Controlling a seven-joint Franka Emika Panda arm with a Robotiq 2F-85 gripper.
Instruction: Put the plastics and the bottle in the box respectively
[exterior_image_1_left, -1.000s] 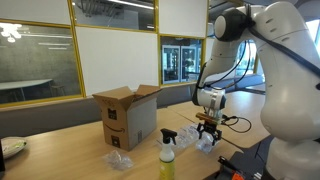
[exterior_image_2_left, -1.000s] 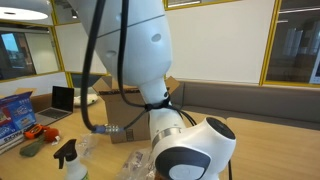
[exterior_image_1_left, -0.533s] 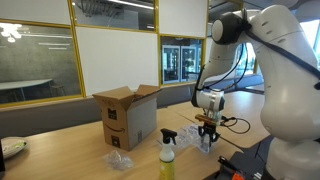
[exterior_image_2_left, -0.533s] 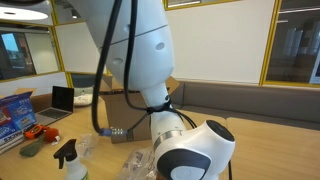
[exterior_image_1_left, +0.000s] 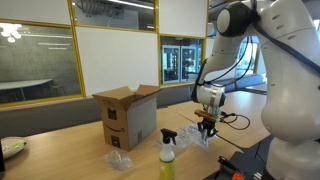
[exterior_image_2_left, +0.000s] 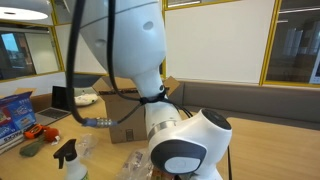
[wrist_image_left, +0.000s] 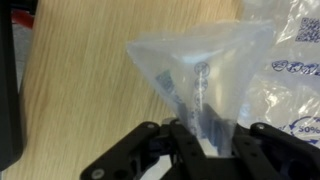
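1. The pincer (wrist_image_left: 200, 135) is clenching a clear plastic wrapper (wrist_image_left: 200, 70), which is spreading out below the fingertips.
2. More clear film (wrist_image_left: 290, 70) is lying just beside it on the table (wrist_image_left: 70, 90); it is hard to tell whether it is a separate piece.
3. The box (exterior_image_1_left: 128, 118) is standing well apart with its flaps open, and the bottle (exterior_image_1_left: 167, 150) is sitting between it and the pincer.
4. Another wrapper (exterior_image_1_left: 118, 160) is lying at the foot of the box.
5. The carry is likely needing a lift over the bottle and the near flap; the air above is looking free.
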